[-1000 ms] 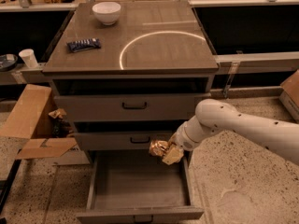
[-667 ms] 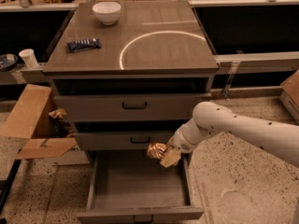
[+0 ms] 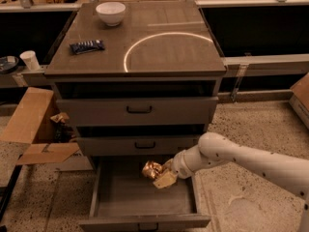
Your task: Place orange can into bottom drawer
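Note:
The orange can (image 3: 151, 169) is a shiny golden-brown crumpled lump held in my gripper (image 3: 159, 175), which is shut on it. The white arm reaches in from the right. The gripper holds the can just above the back part of the open bottom drawer (image 3: 140, 203), whose flat grey floor shows below. The drawer is pulled out toward me, with a small dark handle at its front edge.
Two shut grey drawer fronts (image 3: 139, 110) with black handles sit above. On the cabinet top are a white bowl (image 3: 110, 12) and a dark blue snack bar (image 3: 87, 46). An open cardboard box (image 3: 34, 129) stands on the floor at the left. A white cup (image 3: 31, 60) is at the far left.
The gripper with the can has moved left and a little down, from the drawer's right side to over its back middle.

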`<state>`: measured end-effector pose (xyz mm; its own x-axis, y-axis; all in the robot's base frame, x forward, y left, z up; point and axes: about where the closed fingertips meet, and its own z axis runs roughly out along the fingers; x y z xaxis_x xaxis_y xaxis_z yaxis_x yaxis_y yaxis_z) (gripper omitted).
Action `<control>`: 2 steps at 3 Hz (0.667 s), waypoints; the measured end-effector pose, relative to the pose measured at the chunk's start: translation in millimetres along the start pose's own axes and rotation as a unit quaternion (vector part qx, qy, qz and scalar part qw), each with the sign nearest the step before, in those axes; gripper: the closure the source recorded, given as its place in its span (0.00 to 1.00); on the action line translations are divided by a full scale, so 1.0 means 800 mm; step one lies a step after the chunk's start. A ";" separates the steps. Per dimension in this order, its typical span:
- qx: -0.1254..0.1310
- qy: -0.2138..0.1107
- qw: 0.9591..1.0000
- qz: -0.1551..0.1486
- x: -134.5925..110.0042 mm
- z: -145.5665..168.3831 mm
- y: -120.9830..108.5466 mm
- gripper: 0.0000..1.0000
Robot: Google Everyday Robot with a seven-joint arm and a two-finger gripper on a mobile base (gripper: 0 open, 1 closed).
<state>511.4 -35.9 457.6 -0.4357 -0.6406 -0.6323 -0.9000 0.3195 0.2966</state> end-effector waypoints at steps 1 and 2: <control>-0.030 -0.037 0.998 0.036 0.040 0.075 -0.001 1.00; -0.046 -0.048 0.996 0.057 0.065 0.117 -0.004 1.00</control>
<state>492.8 -4.8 356.5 -0.5361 -0.5333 -0.6544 -0.8439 0.3180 0.4322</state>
